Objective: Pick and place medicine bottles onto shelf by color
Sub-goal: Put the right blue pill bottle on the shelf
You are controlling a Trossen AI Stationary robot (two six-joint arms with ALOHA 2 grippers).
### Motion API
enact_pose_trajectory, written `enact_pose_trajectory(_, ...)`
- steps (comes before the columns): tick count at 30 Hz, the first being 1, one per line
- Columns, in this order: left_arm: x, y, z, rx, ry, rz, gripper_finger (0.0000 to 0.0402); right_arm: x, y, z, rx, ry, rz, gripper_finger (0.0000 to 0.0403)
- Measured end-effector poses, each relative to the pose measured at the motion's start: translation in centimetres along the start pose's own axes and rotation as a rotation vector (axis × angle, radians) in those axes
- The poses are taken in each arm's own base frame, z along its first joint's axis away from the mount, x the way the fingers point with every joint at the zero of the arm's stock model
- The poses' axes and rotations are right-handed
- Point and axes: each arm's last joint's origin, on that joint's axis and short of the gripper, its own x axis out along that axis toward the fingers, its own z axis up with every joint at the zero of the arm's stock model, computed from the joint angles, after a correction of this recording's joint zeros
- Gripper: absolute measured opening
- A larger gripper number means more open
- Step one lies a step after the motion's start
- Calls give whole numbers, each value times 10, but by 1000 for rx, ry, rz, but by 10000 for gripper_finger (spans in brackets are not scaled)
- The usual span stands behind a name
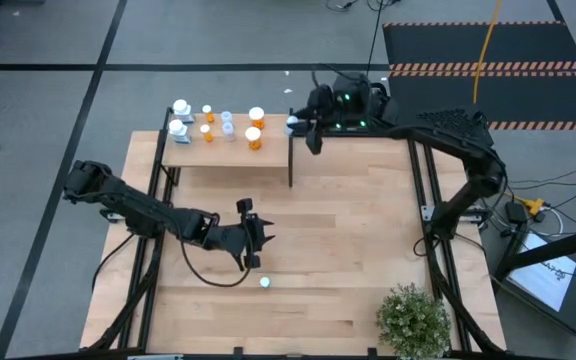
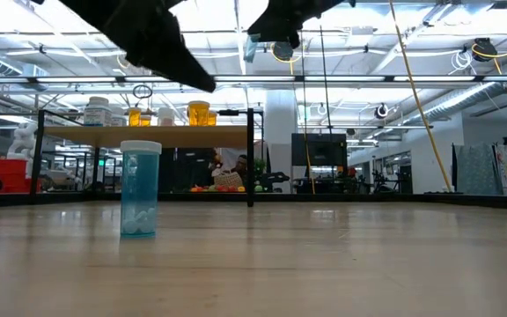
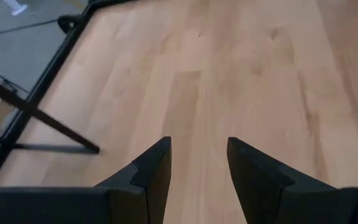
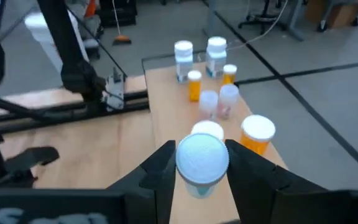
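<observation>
One pale bluish-clear, white-capped bottle (image 2: 140, 188) awaits you on the bench; your right end effector (image 4: 202, 163) pinches another above the nearly filled light-wood shelf (image 1: 230, 155); left end effector (image 3: 197, 163) spread, empty.

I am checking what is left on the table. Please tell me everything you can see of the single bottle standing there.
The bottle is small and round, with a pale bluish-clear body and a bluish-white cap, still on. White pills lie at its bottom. It stands upright on the bare wooden table, apart from the shelf, near the left gripper. Nothing touches it except the table.
</observation>
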Motion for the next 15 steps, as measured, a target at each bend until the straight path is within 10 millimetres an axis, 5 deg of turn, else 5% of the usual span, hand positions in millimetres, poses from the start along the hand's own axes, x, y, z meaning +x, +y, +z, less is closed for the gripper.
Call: enact_pose_trajectory(15,10,21,0,-24,23,-4,159,43,-49,20,-47,30,-1,123)
